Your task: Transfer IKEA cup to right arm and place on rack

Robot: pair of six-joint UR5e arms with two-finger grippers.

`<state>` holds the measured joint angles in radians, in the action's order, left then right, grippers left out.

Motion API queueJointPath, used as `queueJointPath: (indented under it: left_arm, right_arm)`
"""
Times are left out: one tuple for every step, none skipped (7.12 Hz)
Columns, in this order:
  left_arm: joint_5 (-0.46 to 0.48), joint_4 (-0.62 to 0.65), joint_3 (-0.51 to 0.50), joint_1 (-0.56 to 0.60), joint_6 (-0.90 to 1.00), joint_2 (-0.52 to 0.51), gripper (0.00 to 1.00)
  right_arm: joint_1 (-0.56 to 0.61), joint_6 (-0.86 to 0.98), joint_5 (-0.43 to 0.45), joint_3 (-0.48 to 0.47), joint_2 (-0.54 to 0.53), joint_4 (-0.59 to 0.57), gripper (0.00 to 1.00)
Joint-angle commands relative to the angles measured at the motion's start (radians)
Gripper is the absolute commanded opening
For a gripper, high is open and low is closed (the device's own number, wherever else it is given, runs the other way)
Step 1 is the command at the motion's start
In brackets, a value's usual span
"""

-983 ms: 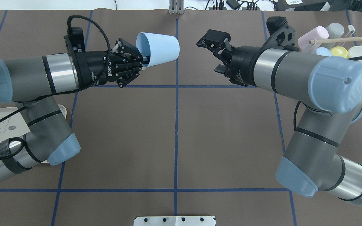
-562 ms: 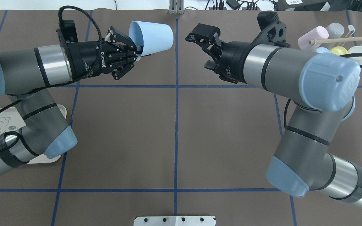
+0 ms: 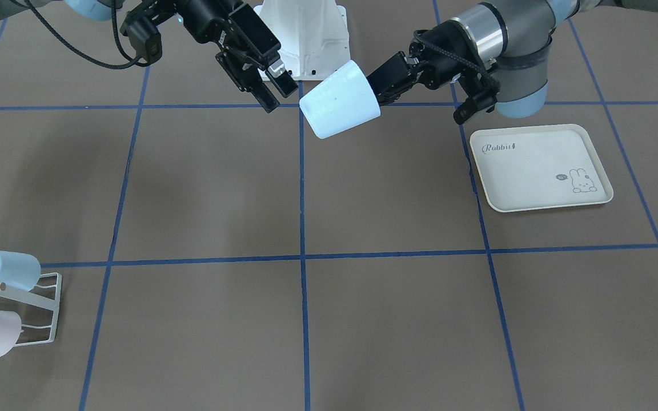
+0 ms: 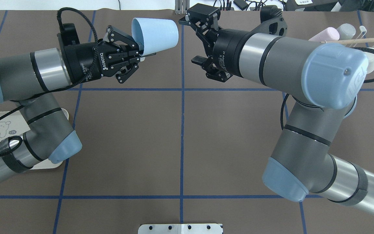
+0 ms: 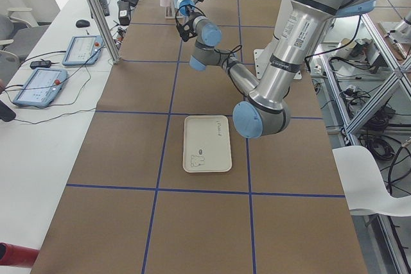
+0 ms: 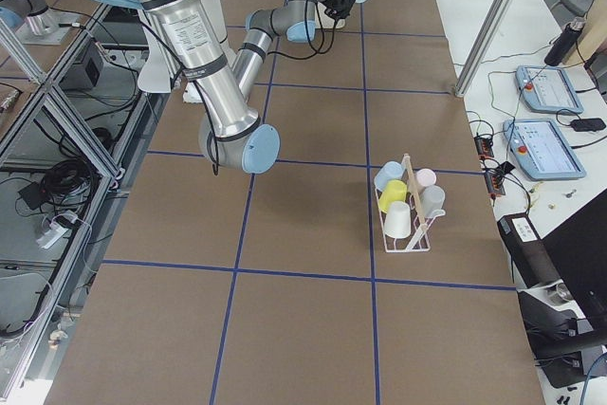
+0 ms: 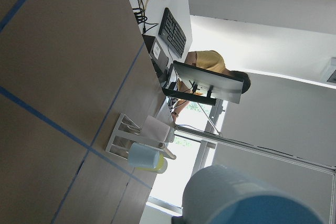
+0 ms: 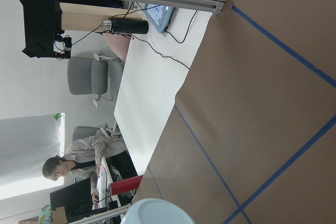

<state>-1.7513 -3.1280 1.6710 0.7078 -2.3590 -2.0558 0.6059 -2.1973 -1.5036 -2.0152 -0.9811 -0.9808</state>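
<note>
1. Tray, far left by the left arm's base, shows only its printed rabbit and lettering. It has no part in this step.
2. Left gripper is clamped on the cup's rim, one finger inside the mouth and one outside.
3. Cup is in the air over the far middle of the table, just left of the centre line. It lies roughly on its side, mouth toward the left gripper and base toward the right arm. Nothing shows in the visible part of the mouth.
4. Right gripper has its jaws spread wide. It sits just beside the cup's base, not touching.
5. Handover, my take:
   - Centre the spread jaws on the cup's axis.
   - Slide over the base end so both pads land on the side wall, well apart from the left fingers.
   - The wall tapers toward the base, so a shallow grip could squirt off. Go deeper.
   - Squeeze lightly, since thin plastic will likely flex.
   - Close the right before the left lets go.
6. Rack, far right, holds five cups on its prongs: blue cup, yellow cup, white cup, pink cup, grey cup. The spot next to the white cup looks free, but I can't confirm it from here.
</note>
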Motion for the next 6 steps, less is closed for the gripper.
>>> queueJointPath:
  left_arm:
    - [0.021,-0.215,-0.089,-0.007,-0.091,-0.006,0.0]
    - [0.021,-0.221,-0.088,-0.014,-0.1,-0.009,0.0]
    - [0.021,-0.222,-0.089,-0.042,-0.105,-0.018,0.0]
    - [0.021,-0.219,-0.091,-0.047,-0.106,-0.033,0.0]
    - [0.021,-0.221,-0.088,-0.056,-0.106,-0.037,0.0]
    - [0.021,-0.221,-0.086,-0.056,-0.106,-0.041,0.0]
  right_arm:
    - [0.002,-0.038,0.0,0.001,0.006,0.021,1.0]
    - [0.0,-0.038,-0.001,0.001,0.007,0.021,1.0]
    - [-0.001,-0.038,-0.001,0.001,0.007,0.021,1.0]
    - [-0.001,-0.041,-0.001,0.001,0.015,0.021,1.0]
    - [-0.003,-0.041,-0.004,0.001,0.015,0.021,1.0]
    - [-0.003,-0.041,-0.006,0.001,0.015,0.021,1.0]
